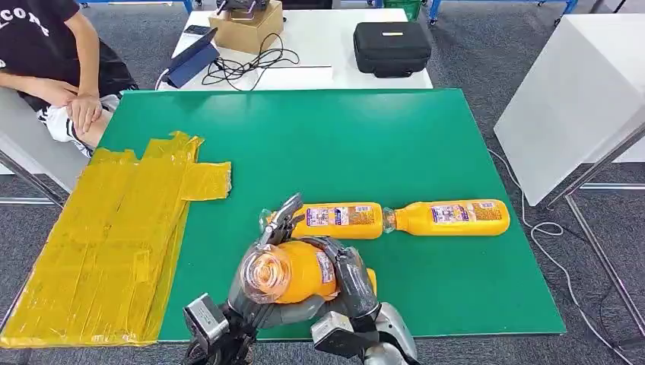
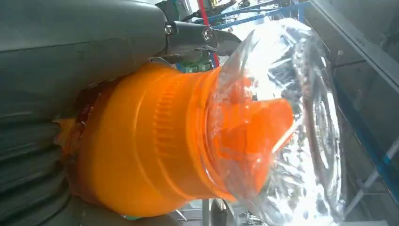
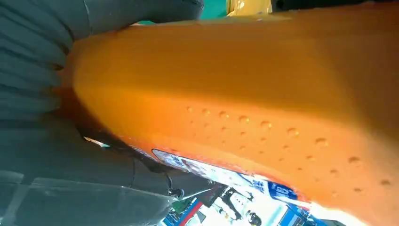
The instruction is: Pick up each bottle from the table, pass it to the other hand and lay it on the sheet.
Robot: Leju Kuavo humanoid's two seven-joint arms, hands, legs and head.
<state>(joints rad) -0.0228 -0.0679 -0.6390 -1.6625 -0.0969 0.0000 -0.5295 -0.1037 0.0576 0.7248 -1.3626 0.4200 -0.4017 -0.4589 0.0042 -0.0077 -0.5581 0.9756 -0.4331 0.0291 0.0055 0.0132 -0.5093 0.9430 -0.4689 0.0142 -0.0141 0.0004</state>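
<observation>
sheet (image 1: 99,243) on table's (image 1: 342,137) left part | two bottles end to end, near one (image 1: 338,220) left of far one (image 1: 456,217), right of sheet | third bottle (image 1: 293,272) in front of them, raised between both hands | person (image 1: 53,61) behind sheet

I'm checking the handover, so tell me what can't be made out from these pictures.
- Whether the left hand also bears the held bottle: in the head view the right hand wraps it and the left hand is open against it.
- Label text on the two lying bottles: too small.
- Held bottle's label in the right wrist view: partly covered by the hand, blurred.
- Person: cut off by the edge.
</observation>
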